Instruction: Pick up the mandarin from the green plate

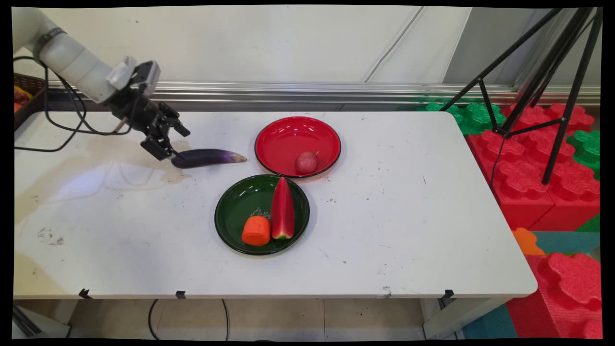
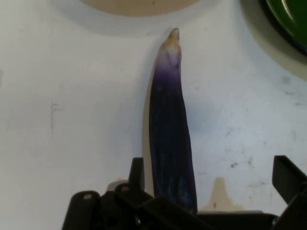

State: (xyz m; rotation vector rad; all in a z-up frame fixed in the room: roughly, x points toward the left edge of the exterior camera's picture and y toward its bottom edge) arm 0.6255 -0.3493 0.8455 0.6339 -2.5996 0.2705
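Note:
A long purple eggplant (image 1: 209,157) lies on the white table (image 1: 408,216), its pale tip pointing right toward a red plate (image 1: 278,134). My gripper (image 1: 170,142) is open at the eggplant's dark left end, low over the table. In the hand view the eggplant (image 2: 170,134) runs up from between the fingers of the gripper (image 2: 211,175), close to the left finger (image 2: 136,172) and well apart from the right one. A small red fruit (image 1: 306,162) sits in the red plate.
A green plate (image 1: 235,206) in front holds a watermelon slice (image 1: 282,209) and an orange chunk (image 1: 256,230); its rim (image 2: 288,19) shows in the hand view. A black tripod (image 1: 543,81) and red and green foam blocks (image 1: 533,158) stand right of the table. A basket (image 1: 26,93) sits far left.

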